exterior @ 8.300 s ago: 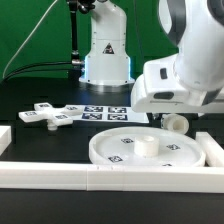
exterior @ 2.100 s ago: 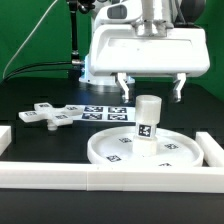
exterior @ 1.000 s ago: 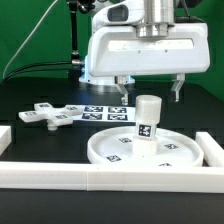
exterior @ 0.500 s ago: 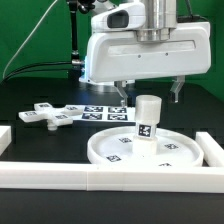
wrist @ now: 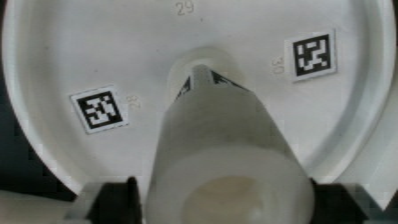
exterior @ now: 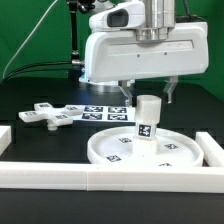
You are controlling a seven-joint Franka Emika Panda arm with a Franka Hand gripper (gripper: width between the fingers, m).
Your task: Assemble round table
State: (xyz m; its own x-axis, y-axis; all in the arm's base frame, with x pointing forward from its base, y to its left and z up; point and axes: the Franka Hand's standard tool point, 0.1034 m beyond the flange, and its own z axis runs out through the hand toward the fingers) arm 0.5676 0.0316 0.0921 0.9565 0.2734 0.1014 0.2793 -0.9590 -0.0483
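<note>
Drawn inward since half a second ago, the fingers [exterior: 129, 93] of the tool [exterior: 149, 95] are held parted, one on each side of the short cylinder post's [exterior: 146, 122] top, with gaps seen between. The post is stood upright at the middle of the large round disc [exterior: 108, 150]. The cross piece [exterior: 45, 115] is laid well apart on the desk [exterior: 40, 140], toward the exterior view's left.
</note>
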